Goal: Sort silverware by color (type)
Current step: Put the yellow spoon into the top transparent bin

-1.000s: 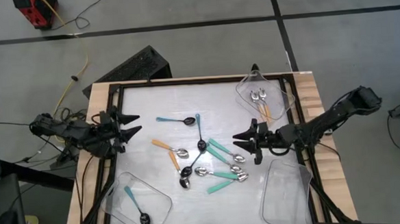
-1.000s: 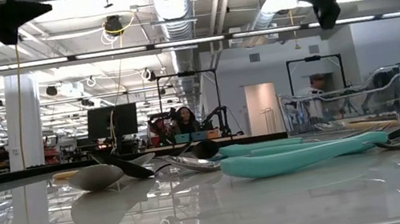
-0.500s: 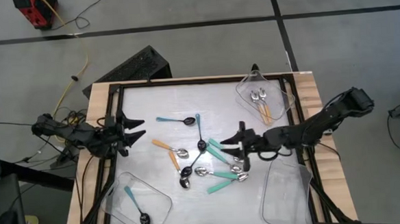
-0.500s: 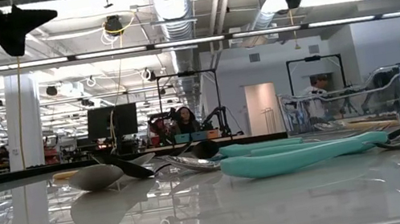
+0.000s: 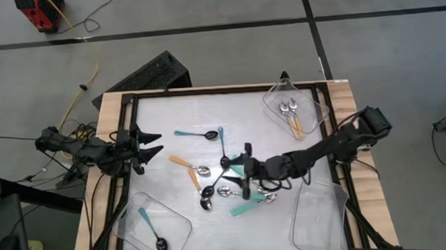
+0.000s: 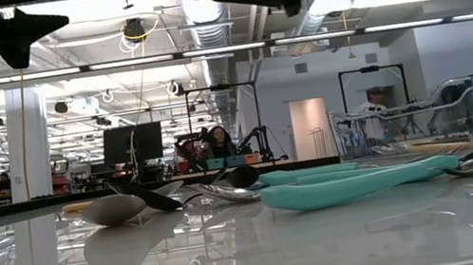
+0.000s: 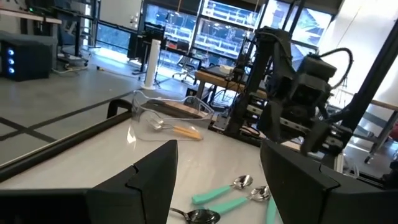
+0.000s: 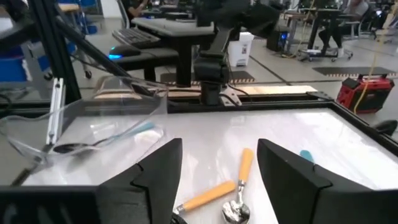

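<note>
White worktop (image 5: pixel 169 112) framed by a dark rail, seen from above, with small spoons scattered across its middle. Two orange-handled spoons (image 5: pixel 188 166) lie left of centre, touching a crossed cluster of blue-handled spoons (image 5: pixel 222 149) with black bowls. Teal-handled spoons (image 5: pixel 246 206) with silver bowls lie just right of these, toward the near edge.

A clear tray (image 5: pixel 295 110) at the far right corner holds orange-handled spoons. Another clear tray (image 5: pixel 153 227) at the near left corner holds one blue-handled spoon. A third tray (image 5: pixel 320 219) sits at the near right corner.

Reaching in from the right edge, the right gripper (image 5: pixel 246 172) hangs above the spoon cluster at the middle, fingers spread apart and holding nothing. The left gripper (image 5: pixel 149 144) waits over the left edge, its fingers (image 7: pixel 149 177) also parted and empty.

Beyond the table, a large room with desks and people shows in the low view.
</note>
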### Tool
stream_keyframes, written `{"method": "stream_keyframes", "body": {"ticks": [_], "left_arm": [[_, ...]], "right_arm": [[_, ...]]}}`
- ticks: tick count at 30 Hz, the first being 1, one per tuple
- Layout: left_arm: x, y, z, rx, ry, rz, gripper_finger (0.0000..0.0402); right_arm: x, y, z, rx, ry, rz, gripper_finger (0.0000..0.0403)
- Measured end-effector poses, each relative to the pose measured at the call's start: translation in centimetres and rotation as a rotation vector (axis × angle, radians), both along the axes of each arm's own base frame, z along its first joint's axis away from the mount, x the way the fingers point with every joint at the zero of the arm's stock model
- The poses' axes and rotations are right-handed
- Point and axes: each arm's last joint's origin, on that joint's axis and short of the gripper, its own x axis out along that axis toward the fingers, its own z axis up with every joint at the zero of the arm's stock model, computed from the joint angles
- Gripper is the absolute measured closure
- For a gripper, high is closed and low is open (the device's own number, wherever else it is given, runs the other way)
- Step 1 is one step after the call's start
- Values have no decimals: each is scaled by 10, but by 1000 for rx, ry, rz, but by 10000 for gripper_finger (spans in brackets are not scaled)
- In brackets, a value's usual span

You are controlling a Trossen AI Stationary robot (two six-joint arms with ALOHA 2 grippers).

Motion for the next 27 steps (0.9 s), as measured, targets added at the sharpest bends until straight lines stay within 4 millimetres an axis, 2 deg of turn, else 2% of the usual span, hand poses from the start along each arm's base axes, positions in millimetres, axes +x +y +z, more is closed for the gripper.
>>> {"method": "stream_keyframes", "body": {"ticks": [8, 12, 19, 27], "left_arm": [[0, 0, 0, 8, 5, 2, 185], [0, 0, 0, 23, 11, 5, 185], [0, 0, -1, 37, 18, 10, 185], [0, 1, -3, 48, 39, 19, 185]], "right_arm": [[38, 3, -9, -37, 13, -48, 165], [51, 1, -11, -35, 10, -63, 165], [60, -9, -6, -14, 0, -94, 165], [62, -23, -13, 10, 60, -135, 165]]}}
